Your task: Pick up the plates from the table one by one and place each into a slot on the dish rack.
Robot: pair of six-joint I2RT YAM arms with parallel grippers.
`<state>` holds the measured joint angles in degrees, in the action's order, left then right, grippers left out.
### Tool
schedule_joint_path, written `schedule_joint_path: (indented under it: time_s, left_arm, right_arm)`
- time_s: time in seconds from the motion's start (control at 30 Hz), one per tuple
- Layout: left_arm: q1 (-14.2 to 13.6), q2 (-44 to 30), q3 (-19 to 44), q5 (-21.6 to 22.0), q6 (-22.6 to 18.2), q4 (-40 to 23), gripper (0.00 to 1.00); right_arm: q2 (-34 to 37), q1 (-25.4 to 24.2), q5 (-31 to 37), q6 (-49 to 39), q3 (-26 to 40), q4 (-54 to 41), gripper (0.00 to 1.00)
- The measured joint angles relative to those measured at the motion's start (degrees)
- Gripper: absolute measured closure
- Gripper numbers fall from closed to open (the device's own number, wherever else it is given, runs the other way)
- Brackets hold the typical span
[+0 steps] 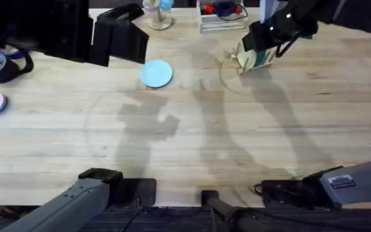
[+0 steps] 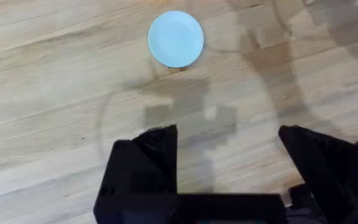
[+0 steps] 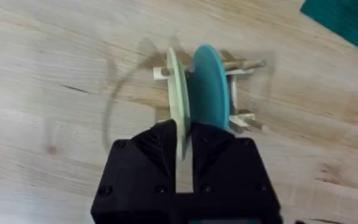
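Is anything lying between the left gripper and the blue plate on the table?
Nothing visible does. In the left wrist view, bare table lies between the open left gripper and the blue plate, which lies flat and on its own.

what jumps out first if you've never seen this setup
The right gripper at the table's far right, pinching a pale cream-yellow round plastic plate on edge in the small light-wood dish rack, beside a darker teal plate already standing there. Next, the light sky-blue round plate lying flat and alone on the pale wooden table, with the left gripper open above the boards near it.
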<state>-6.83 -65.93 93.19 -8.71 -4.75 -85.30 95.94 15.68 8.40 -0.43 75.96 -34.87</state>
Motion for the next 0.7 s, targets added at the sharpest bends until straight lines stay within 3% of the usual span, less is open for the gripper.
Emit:
schedule_joint_path:
  time_s: [0.4,0.57,0.7]
  left_arm:
    - [0.0,0.0,0.0,0.0,0.0,0.0,0.007]
    - [0.0,0.0,0.0,0.0,0.0,0.0,0.008]
    - [0.0,0.0,0.0,0.0,0.0,0.0,0.008]
  right_arm:
    - [-12.1,0.0,0.0,0.0,0.0,-2.3,0.829]
    - [-17.1,0.0,0.0,0.0,0.0,-7.3,0.739]
    - [-21.4,0.0,0.0,0.0,0.0,-11.6,0.609]
